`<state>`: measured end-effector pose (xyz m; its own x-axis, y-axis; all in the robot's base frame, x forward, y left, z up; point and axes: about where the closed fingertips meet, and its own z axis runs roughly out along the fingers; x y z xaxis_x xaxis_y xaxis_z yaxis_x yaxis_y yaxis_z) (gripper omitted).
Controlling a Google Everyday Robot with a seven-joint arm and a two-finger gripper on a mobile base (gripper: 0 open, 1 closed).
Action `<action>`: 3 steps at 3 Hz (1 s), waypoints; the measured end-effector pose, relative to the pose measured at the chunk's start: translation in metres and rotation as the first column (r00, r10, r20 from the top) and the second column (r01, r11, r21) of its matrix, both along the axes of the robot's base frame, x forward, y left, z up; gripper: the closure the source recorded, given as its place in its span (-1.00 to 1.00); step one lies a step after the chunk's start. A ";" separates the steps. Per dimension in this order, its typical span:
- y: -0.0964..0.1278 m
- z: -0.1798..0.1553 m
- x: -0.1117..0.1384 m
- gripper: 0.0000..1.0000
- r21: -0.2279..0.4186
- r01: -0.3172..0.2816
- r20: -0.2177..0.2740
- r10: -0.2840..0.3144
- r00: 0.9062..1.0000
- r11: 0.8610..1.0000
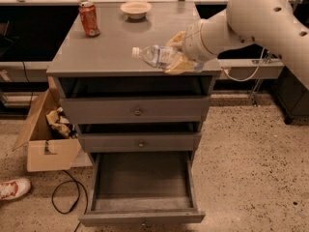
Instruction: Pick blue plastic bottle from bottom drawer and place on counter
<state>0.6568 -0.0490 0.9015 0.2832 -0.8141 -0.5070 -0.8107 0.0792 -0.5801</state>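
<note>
The blue plastic bottle [153, 55] is clear with a white cap and lies sideways, cap pointing left. My gripper [177, 53] is shut on its base end and holds it just above the front right part of the counter [101, 52]. The bottom drawer [143, 187] is pulled out and looks empty. My white arm reaches in from the upper right.
A red-orange soda can [89, 18] and a small pale bowl [135, 8] stand at the back of the counter. Two knobbed drawers sit above the open one. An open cardboard box [46, 129], a black cable [65, 197] and a shoe [13, 188] lie on the floor at left.
</note>
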 end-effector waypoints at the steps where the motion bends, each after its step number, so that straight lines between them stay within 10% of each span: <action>1: 0.006 0.007 0.022 1.00 0.000 0.003 -0.033 -0.003 0.999 1.000; 3: 0.028 0.037 0.099 1.00 0.025 0.081 -0.095 -0.079 0.992 0.996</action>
